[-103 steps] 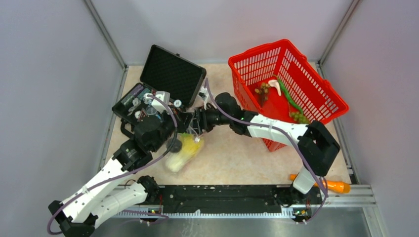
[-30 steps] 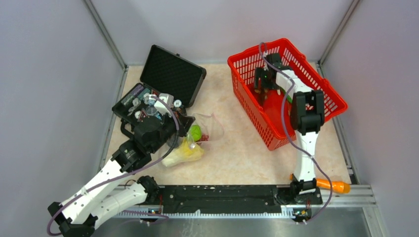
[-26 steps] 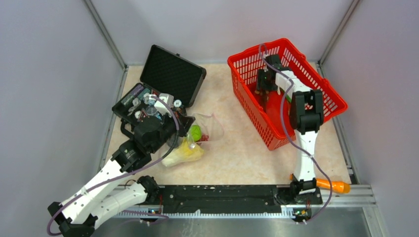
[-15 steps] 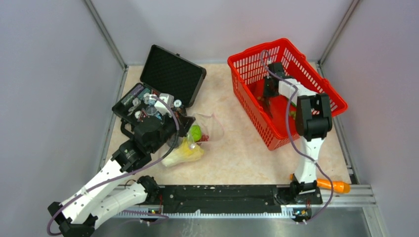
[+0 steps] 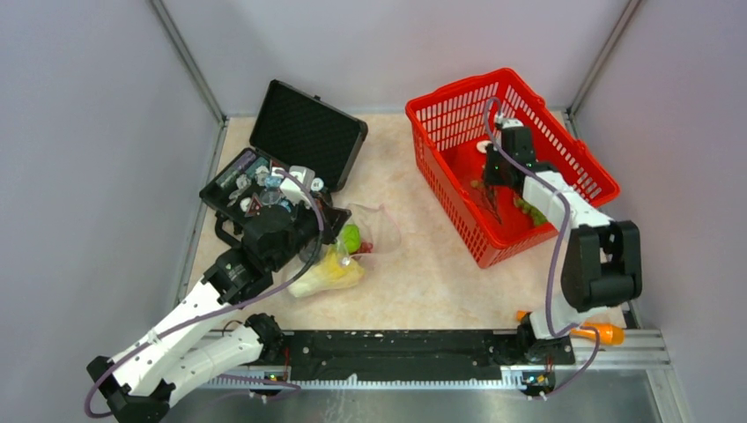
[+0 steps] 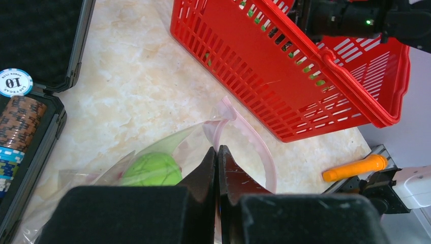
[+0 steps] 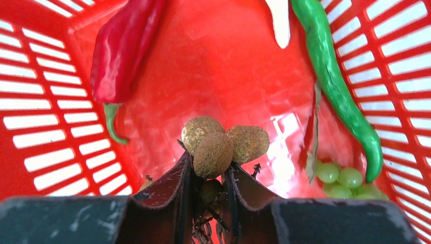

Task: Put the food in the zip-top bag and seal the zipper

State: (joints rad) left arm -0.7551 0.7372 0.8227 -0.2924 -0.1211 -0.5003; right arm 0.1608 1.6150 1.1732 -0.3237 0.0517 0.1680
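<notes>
Left gripper (image 6: 217, 152): jaws pressed together on the mouth edge of the zip-top bag (image 6: 167, 145), with the zipper (image 6: 254, 142) looping beside them.
Right gripper (image 7: 207, 168): narrow, clamped on the brown bits (image 7: 213, 145) inside the red basket (image 5: 454, 91).
Bag position (top view): on the table, 4 o'clock from the black case (image 5: 308, 132), 8 o'clock from the basket.
Bag contents: green pear-like fruit (image 6: 152, 170), yellow leafy bunch (image 5: 330, 273).
Green grapes (image 7: 345, 180): in the basket, 4 o'clock from the brown bits in the right wrist view.

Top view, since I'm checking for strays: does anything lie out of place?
An orange carrot-like piece lies alone by the right arm's base at the near edge, outside the red basket and far from the bag.
</notes>
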